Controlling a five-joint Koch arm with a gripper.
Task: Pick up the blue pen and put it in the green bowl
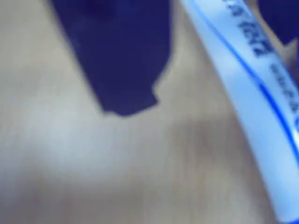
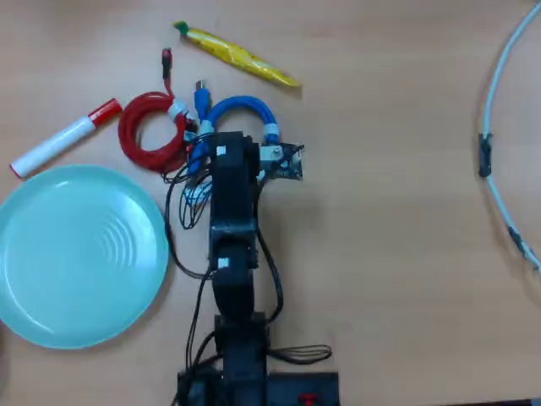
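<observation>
In the wrist view the blue pen (image 1: 252,93) is very close and blurred: a white barrel with a blue line and dark print, running from the top centre to the bottom right over the wooden table. One dark blue finger (image 1: 126,60) hangs left of it with a strip of table showing between them. A second dark shape (image 1: 282,18) sits behind the pen at the top right. My gripper (image 1: 205,65) stands open around the pen. In the overhead view the arm (image 2: 232,194) hides the gripper and the pen. The green bowl (image 2: 51,245) lies at the left.
In the overhead view a coiled blue cable (image 2: 245,108) and a coiled red cable (image 2: 145,135) lie just beyond the arm's head. A red-capped white marker (image 2: 63,139) lies above the bowl. A yellow wrapper (image 2: 237,55) lies further back. A white cable (image 2: 494,144) curves at the right.
</observation>
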